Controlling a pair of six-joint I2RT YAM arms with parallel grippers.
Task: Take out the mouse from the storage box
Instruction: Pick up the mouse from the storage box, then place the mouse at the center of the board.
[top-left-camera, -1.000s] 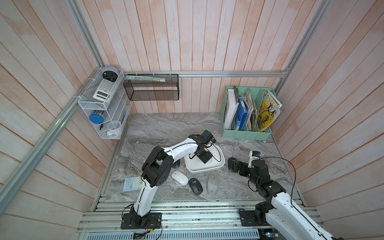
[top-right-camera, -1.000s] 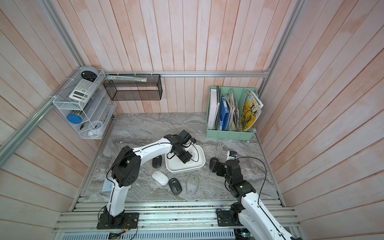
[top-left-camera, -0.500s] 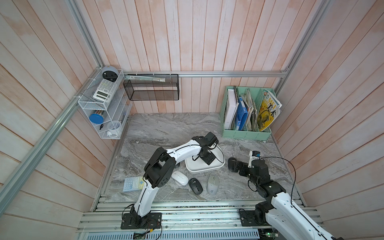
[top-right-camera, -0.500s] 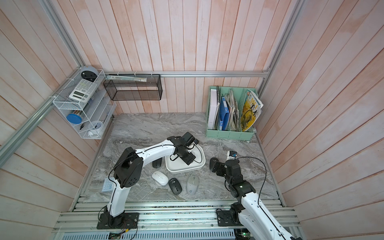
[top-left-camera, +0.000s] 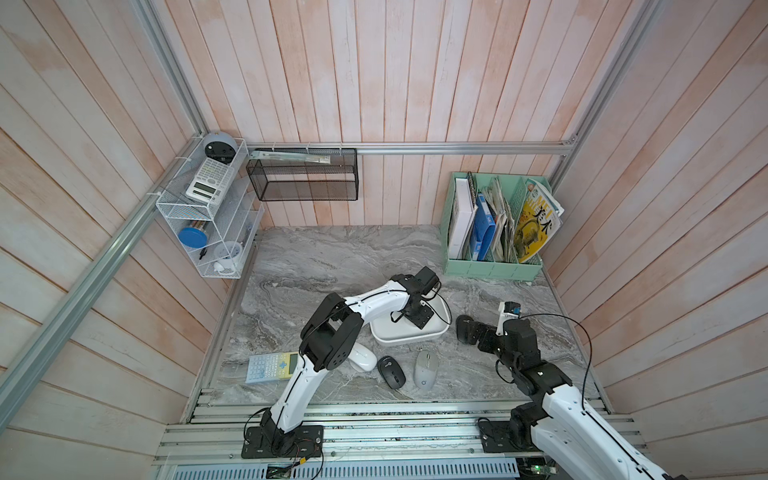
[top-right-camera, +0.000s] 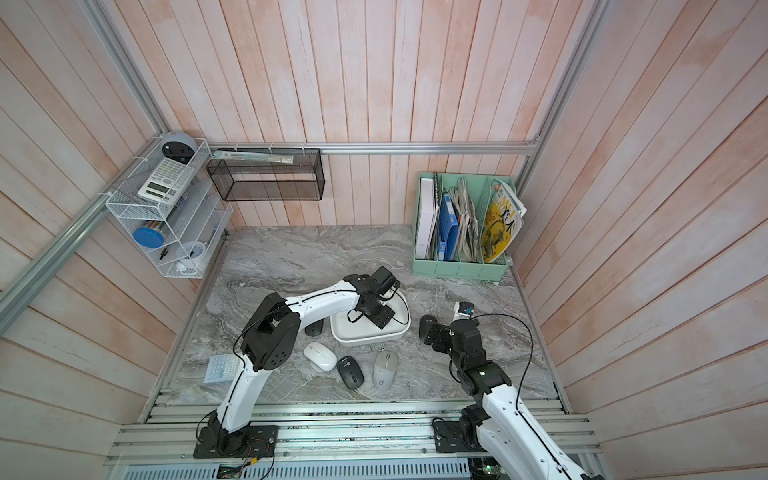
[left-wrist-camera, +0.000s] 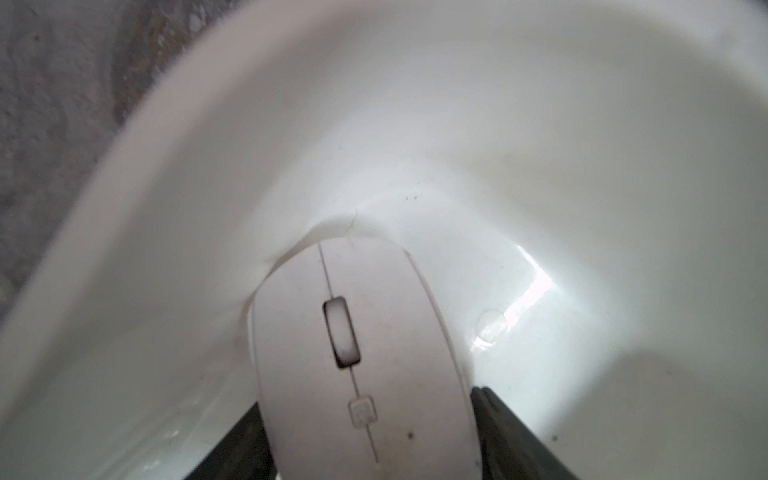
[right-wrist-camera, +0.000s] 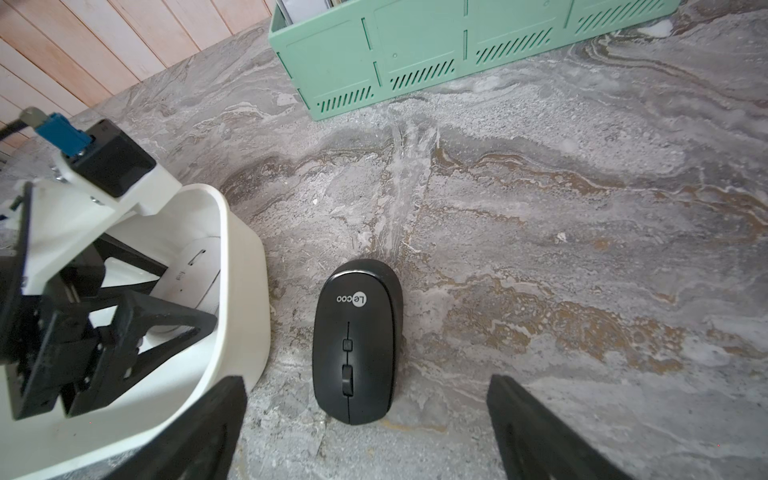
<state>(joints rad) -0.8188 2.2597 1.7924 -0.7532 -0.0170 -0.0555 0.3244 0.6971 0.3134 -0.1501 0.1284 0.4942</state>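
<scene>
The storage box (top-left-camera: 409, 341) (top-right-camera: 370, 338) is a shallow white tub on the marble table. My left gripper (top-left-camera: 419, 318) (top-right-camera: 380, 318) reaches down into it. In the left wrist view a white mouse (left-wrist-camera: 361, 353) lies in a rounded corner of the storage box (left-wrist-camera: 457, 104), and the left gripper (left-wrist-camera: 365, 405) is closing on it, a black finger at each side. The right wrist view shows that mouse (right-wrist-camera: 199, 270) inside the box (right-wrist-camera: 245, 291). My right gripper (right-wrist-camera: 365, 380) (top-left-camera: 467, 330) hangs open over a black mouse (right-wrist-camera: 357, 340) on the table right of the box.
In front of the box lie a white mouse (top-left-camera: 361, 359), a black mouse (top-left-camera: 391, 372) and a grey mouse (top-left-camera: 426, 370); another dark mouse (top-right-camera: 313, 328) sits left of it. A calculator (top-left-camera: 272, 368) lies front left. A mint-green file holder (top-left-camera: 492, 266) stands back right.
The left gripper has pushed a little deeper into the box and its jaws have begun to close on the white mouse. The right arm has stayed still.
</scene>
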